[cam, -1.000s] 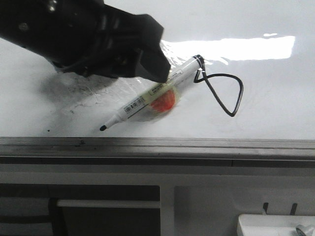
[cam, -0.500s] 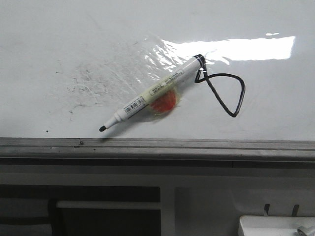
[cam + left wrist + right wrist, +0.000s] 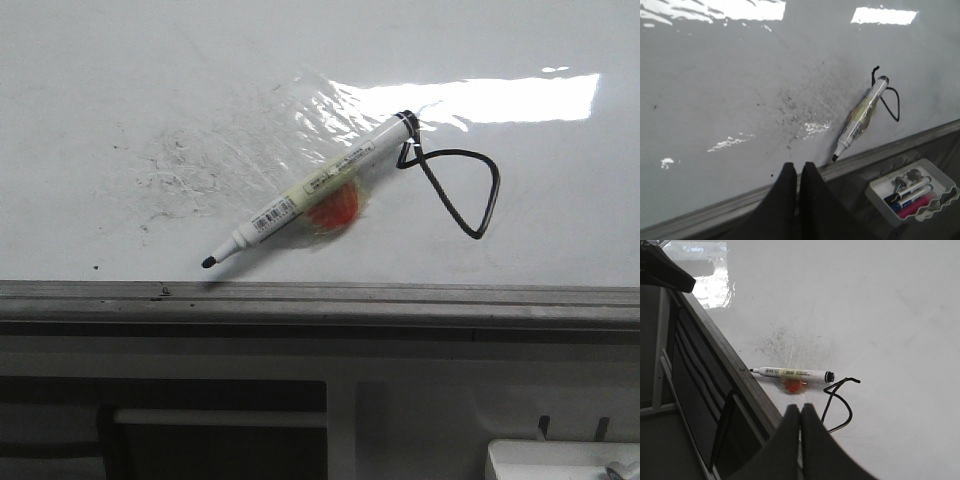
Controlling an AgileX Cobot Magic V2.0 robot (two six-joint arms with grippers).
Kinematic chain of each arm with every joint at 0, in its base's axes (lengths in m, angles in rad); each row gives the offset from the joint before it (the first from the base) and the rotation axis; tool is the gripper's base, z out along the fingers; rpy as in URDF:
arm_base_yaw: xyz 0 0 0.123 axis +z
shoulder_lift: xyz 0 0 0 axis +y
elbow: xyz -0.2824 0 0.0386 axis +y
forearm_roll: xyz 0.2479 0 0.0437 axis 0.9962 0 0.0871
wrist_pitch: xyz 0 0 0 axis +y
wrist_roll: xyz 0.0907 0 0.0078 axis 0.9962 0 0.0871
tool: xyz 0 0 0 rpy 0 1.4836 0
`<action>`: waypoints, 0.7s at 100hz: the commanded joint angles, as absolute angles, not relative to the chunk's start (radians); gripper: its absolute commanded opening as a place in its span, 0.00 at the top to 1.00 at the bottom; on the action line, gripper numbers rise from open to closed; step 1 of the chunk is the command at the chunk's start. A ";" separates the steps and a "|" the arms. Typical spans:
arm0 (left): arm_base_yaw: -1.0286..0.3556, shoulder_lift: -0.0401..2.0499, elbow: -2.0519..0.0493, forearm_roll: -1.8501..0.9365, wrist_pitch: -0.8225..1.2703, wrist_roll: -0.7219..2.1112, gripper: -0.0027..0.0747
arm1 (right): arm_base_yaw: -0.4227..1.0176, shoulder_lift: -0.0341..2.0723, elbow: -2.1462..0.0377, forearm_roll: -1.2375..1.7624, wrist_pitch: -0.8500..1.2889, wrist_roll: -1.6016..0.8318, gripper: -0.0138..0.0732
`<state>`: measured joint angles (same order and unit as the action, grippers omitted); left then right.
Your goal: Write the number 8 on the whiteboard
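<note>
A: Whiteboard (image 3: 120,90) lies flat with the number 8 (image 3: 455,192) drawn to the right of the wrinkled tape patch (image 3: 300,130), well right of the grey smudge (image 3: 170,175).

B: Does it read as an 8?

A: Barely. It is a lopsided loop with a small crossed knot, and its long axis runs diagonally toward the edge rail (image 3: 320,295), knot end toward the marker (image 3: 310,190).

B: And the marker?

A: It lies loose on the board, uncapped, tip toward the rail and tail touching the knot, over an orange spot (image 3: 332,210).

B: Which step is this?

A: Judging from that, writing looks finished and the pen released. The left gripper (image 3: 799,169) and right gripper (image 3: 800,411) are both pressed together, holding nothing, away from the marker.

B: Next?

A: Probably only retreating clear, or regripping the barrel if a second loop is wanted.
</note>
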<state>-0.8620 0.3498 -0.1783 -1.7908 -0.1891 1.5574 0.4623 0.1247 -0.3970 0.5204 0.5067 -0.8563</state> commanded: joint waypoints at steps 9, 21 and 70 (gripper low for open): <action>-0.870 0.354 -0.160 -1.778 -0.165 1.555 0.99 | 0.455 0.135 -0.420 0.532 0.431 -0.854 0.91; -0.865 0.352 -0.142 -1.757 -0.271 1.555 0.99 | 0.455 0.135 -0.420 0.532 0.431 -0.854 0.91; -0.529 0.312 -0.049 -0.237 -0.132 0.247 0.99 | 0.455 0.135 -0.420 0.532 0.431 -0.854 0.91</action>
